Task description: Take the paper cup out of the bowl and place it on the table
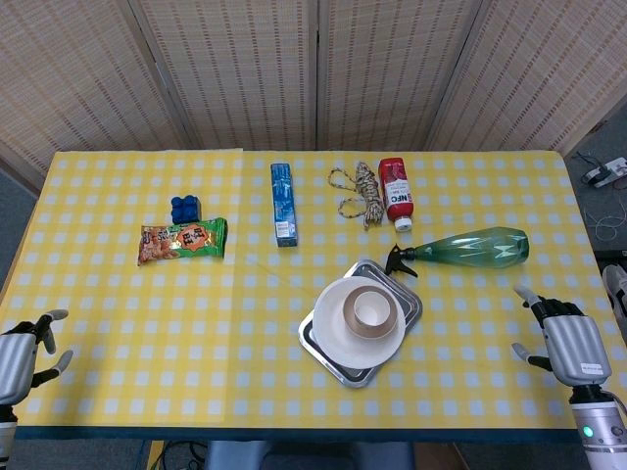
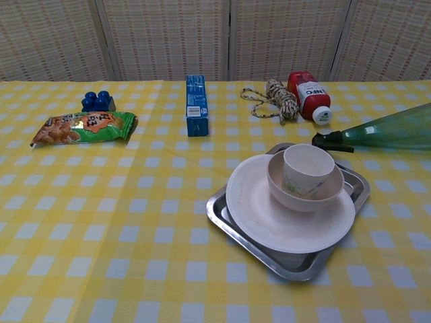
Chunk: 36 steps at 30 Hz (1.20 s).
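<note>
fingers [image 1: 527,295] spread, empty; paper cup [image 2: 308,168] upright in bowl [image 2: 304,190].

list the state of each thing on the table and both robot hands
paper cup: upright, inside the bowl
bowl: upright on the plate
plate: on the metal tray
metal tray: flat on the table
green spray bottle: lying on its side
red bottle: lying down, cap on
snack bag: lying flat
blue box: lying flat
left robot hand: open, holding nothing
right robot hand: open, holding nothing
</note>
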Motion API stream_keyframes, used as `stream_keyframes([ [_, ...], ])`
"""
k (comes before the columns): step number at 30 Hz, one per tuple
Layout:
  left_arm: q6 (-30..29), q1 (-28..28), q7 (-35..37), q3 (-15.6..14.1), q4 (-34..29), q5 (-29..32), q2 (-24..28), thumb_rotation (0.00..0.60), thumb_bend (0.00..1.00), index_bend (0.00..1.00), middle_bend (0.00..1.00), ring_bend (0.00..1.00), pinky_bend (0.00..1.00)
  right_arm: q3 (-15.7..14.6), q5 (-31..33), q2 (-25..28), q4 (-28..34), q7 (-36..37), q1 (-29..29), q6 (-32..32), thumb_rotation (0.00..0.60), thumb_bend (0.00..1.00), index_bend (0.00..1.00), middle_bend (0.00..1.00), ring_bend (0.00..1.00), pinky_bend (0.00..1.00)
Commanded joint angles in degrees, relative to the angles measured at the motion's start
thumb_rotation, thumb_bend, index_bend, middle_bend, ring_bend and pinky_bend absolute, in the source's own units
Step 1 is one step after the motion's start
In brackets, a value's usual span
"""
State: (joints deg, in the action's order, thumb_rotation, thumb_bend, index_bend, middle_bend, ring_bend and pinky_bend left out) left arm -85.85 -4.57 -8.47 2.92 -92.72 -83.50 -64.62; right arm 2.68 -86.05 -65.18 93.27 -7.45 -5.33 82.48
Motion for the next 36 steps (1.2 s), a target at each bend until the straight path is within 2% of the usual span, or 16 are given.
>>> stream_keyframes([
  [1, 0.02, 0.04, 0.07, 0.12, -0.06, 0.26, 0.08, 0.600, 0.26, 0.38, 0.62, 0.49, 0.64, -0.10, -0.06, 0.04, -0.07, -0.11, -0.10, -0.21, 0.600, 0.05, 0.17, 0.35, 0.34, 0.43],
  [3, 0.20, 0.01, 0.12, 0.20, -0.07, 0.52, 0.15, 0.600, 0.26, 0.38, 0.62, 0.49, 0.64, -0.09, -0.22, -0.04, -0.30, -0.11, -0.24, -0.29, 0.600, 0.05, 0.17, 0.35, 0.34, 0.52],
  [4, 0.31, -0.01, 0.23, 0.20, -0.12, 0.58, 0.22, 0.600, 0.26, 0.38, 0.62, 0.49, 0.64, 0.03, -0.43, -0.22, -0.52, -0.05, -0.30, -0.04, 0.600, 0.05, 0.17, 0.36, 0.35, 0.60],
  [5, 0.40, -0.04, 0.41, 0.23, -0.17, 0.65, 0.31, 0.600, 0.26, 0.38, 0.62, 0.49, 0.64, 0.18, -0.65, -0.52, -0.73, 0.05, -0.32, 0.33, 0.600, 0.05, 0.17, 0.40, 0.40, 0.70],
  [6, 0.41, -0.01, 0.77, 0.33, -0.24, 0.81, 0.48, 0.600, 0.26, 0.38, 0.62, 0.49, 0.64, 0.41, -1.23, -1.09, -1.08, 0.27, -0.37, 1.08, 0.600, 0.05, 0.18, 0.43, 0.45, 0.75],
  [7, 0.34, 0.04, 1.08, 0.45, -0.30, 0.96, 0.61, 0.600, 0.26, 0.38, 0.62, 0.49, 0.64, 0.53, -1.86, -1.52, -1.39, 0.34, -0.49, 1.56, 0.600, 0.05, 0.20, 0.51, 0.56, 0.84],
  [8, 0.25, 0.09, 1.40, 0.55, -0.34, 1.08, 0.76, 0.600, 0.26, 0.37, 0.62, 0.49, 0.64, 0.50, -2.60, -1.73, -1.58, 0.24, -0.80, 1.61, 0.600, 0.05, 0.21, 0.57, 0.63, 0.89],
  [10, 0.02, 0.21, 2.08, 0.72, -0.45, 1.16, 1.16, 0.600, 0.26, 0.37, 0.62, 0.49, 0.64, 0.25, -4.09, -1.20, -0.70, -0.03, -2.21, -0.01, 0.600, 0.05, 0.24, 0.77, 0.84, 0.99],
  [13, -0.29, 0.32, 2.66, 0.77, -0.61, 0.90, 1.51, 0.600, 0.26, 0.37, 0.62, 0.49, 0.64, 0.57, -5.38, 0.57, 2.47, -1.57, -5.31, -4.03, 0.600, 0.07, 0.29, 0.95, 0.98, 1.00],
  [15, -0.47, 0.40, 2.78, 0.79, -0.74, 0.79, 1.70, 0.600, 0.26, 0.37, 0.62, 0.49, 0.64, 1.28, -5.26, 1.69, 4.85, -4.34, -7.80, -7.47, 0.600, 0.09, 0.33, 1.00, 1.00, 1.00],
  [17, -0.70, 0.53, 2.62, 0.81, -1.03, 0.82, 1.92, 0.600, 0.26, 0.37, 0.62, 0.49, 0.64, 2.06, -4.68, 2.27, 6.96, -7.83, -9.88, -10.31, 0.600, 0.11, 0.36, 1.00, 1.00, 1.00],
  [22, -1.44, 0.86, 2.27, 0.95, -1.86, 0.73, 2.44, 0.600, 0.26, 0.37, 0.62, 0.49, 0.64, 3.79, -2.49, 1.68, 12.53, -17.33, -14.80, -16.67, 0.600, 0.18, 0.38, 1.00, 1.00, 1.00],
  [25, -1.28, 0.89, 2.36, 1.04, -2.00, 1.08, 2.69, 0.600, 0.26, 0.37, 0.62, 0.49, 0.64, 4.41, -0.34, 0.15, 14.64, -21.65, -16.99, -19.43, 0.600, 0.19, 0.38, 1.00, 1.00, 1.00],
  [36, -1.91, 1.46, 3.62, 1.55, -2.88, 1.83, 4.09, 0.600, 0.26, 0.37, 0.62, 0.49, 0.64, 4.15, 7.92, -7.40, 14.43, -33.21, -22.60, -25.20, 0.600, 0.19, 0.41, 1.00, 1.00, 1.00],
])
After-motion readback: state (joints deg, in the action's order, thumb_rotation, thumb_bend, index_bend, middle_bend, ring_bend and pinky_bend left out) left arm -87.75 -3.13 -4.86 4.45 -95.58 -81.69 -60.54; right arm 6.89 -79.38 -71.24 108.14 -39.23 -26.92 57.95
